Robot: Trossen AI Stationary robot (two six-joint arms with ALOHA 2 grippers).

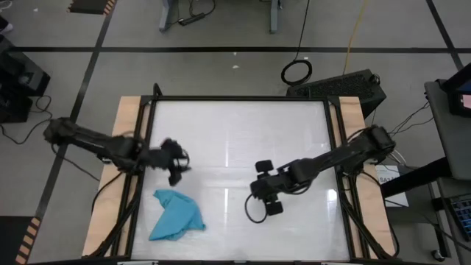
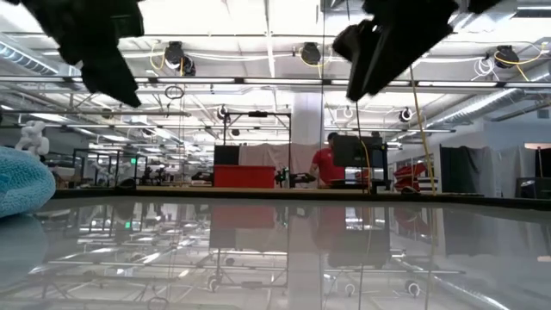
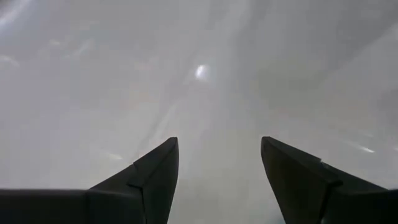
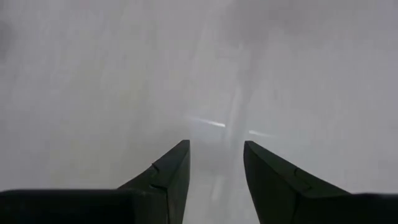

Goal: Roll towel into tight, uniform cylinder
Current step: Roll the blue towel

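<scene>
towel point(image 1: 175, 213) lies crumpled near the table's front-left edge. left gripper point(image 1: 179, 166) just behind it, fingers released, empty; right gripper point(image 1: 266, 193) well apart, parted, empty. i'd flatten the towel first, then roll evenly

Bright ceiling strip lights point(image 2: 258, 39) glare off the glossy white bench point(image 1: 243, 140); both wrist views look hazy, washed-out, and the left claw point(image 1: 176, 168) is motion-blurred.
</scene>
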